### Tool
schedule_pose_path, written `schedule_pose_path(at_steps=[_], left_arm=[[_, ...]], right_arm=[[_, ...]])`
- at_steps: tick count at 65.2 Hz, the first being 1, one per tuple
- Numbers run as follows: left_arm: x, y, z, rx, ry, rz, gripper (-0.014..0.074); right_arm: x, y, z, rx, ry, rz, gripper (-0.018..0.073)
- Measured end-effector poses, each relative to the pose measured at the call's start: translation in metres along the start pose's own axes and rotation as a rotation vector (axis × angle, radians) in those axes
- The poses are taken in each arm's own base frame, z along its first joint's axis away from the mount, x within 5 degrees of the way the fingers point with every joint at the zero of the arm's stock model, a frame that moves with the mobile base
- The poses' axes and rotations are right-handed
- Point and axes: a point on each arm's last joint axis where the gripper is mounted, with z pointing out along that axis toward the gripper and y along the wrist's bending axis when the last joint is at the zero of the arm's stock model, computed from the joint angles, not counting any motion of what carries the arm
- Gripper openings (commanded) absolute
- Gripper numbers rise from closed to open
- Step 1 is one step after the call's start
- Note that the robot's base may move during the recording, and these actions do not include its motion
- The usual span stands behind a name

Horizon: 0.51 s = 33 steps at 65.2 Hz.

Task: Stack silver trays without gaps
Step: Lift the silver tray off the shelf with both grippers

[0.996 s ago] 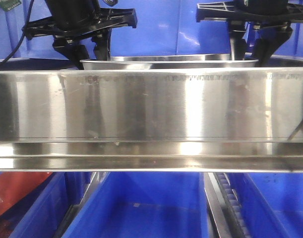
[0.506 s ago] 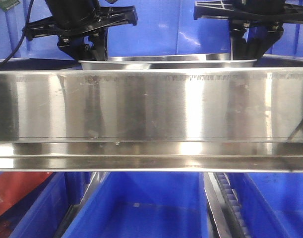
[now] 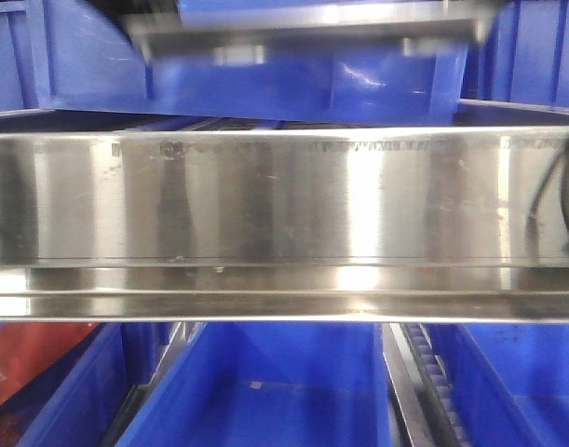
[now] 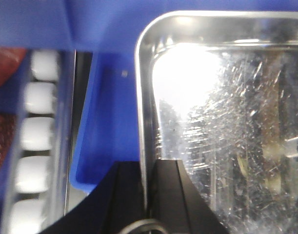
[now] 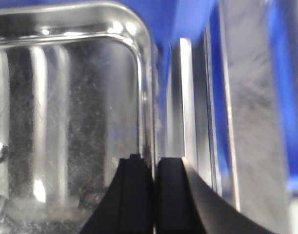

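Silver tray (image 3: pixel 303 28) now sits higher above the rail (image 3: pixel 284 205), blurred; left gripper (image 4: pixel 148 170) and right gripper (image 5: pixel 153 165) clamp its rims

A long brushed-steel shelf rail (image 3: pixel 284 200) spans the full width of the front view, its face streaked with bright reflections and its lower edge folded into a lip. Below it, the lower blue bins (image 3: pixel 265 391) sit side by side, parted by a sloping roller track (image 3: pixel 433 382) (its rollers look small and dark here). The upper blue bins (image 3: pixel 79 56) stand behind the rail. The left wrist view shows white rollers (image 4: pixel 36 131) in a row just beside a blue bin wall (image 4: pixel 107 122).
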Motion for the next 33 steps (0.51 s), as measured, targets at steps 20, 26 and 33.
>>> schedule_pose_path(at_steps=[20, 26, 33], left_arm=[[-0.01, 0.011, -0.061, 0.043, -0.102, -0.037, -0.0017], [-0.01, 0.012, -0.066, 0.054, -0.109, -0.042, -0.0017], [-0.009, 0.011, -0.068, 0.062, -0.109, -0.044, -0.0017]], right_arm=[[0.007, 0.0, -0.051, -0.081, -0.122, 0.011, -0.0065], [0.008, -0.002, -0.059, -0.094, -0.139, 0.014, -0.0065], [0.009, -0.003, -0.064, -0.102, -0.15, 0.018, -0.0065]])
